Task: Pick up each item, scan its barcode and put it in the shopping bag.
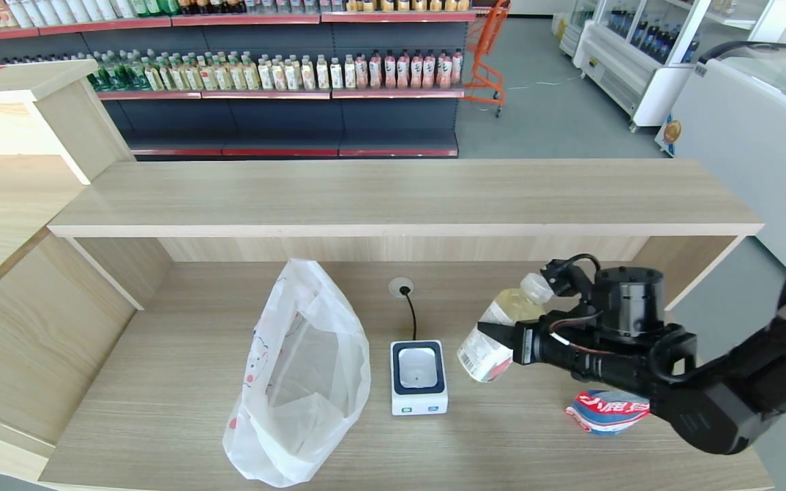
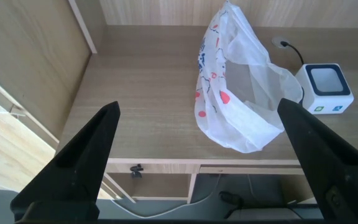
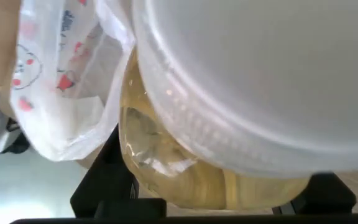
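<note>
Grasping a bottle [image 1: 483, 353] above the wood-grain counter [image 1: 175, 382] with the right gripper [image 1: 504, 336], left gripper [image 2: 199, 109] released, drink shelves [image 1: 277, 72] behind

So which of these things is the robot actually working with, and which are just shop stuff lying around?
Part of the job: bottle held in the right pincer, scanner, shopping bag, packet waiting on the counter.
Just around: drink shelves, freezers, orange cart.
</note>
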Available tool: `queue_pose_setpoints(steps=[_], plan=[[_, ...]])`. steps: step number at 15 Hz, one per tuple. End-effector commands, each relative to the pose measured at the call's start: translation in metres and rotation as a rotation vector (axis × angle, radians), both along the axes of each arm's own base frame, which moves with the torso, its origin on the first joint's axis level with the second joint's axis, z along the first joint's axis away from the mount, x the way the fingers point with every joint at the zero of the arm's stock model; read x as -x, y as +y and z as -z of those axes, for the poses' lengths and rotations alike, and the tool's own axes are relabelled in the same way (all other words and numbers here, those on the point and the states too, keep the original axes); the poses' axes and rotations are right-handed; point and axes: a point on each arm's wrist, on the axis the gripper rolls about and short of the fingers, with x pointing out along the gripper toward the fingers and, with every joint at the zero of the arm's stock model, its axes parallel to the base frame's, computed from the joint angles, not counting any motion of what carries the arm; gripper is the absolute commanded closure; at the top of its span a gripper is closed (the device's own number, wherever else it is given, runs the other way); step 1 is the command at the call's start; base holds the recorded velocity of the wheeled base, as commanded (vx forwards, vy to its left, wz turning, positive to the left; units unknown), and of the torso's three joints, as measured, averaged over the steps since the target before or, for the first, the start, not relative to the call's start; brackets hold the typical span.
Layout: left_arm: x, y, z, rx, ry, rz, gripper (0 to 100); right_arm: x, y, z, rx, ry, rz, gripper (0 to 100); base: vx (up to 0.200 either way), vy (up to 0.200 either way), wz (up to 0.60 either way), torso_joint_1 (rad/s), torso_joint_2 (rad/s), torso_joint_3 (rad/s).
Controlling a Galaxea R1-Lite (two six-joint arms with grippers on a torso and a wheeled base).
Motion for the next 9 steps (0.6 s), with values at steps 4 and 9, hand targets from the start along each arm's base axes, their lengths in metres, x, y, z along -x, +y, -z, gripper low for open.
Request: queue_pose_setpoints(steps=[4,9], plan=[[0.000,0.000,0.000,-0.002,-0.001,0.000,0,0.088,-0.040,-0.047,-0.136,-0.061,-0.333,100,0.000,0.000,0.00,0.000,0.00,0.000],[0.000,0.000,0.000,0.000,-0.001,0.000,0,0.109,-0.042,-0.055,-0.163,-0.095,-0.511,100,0.000,0.000,0.00,0.000,0.00,0.000]])
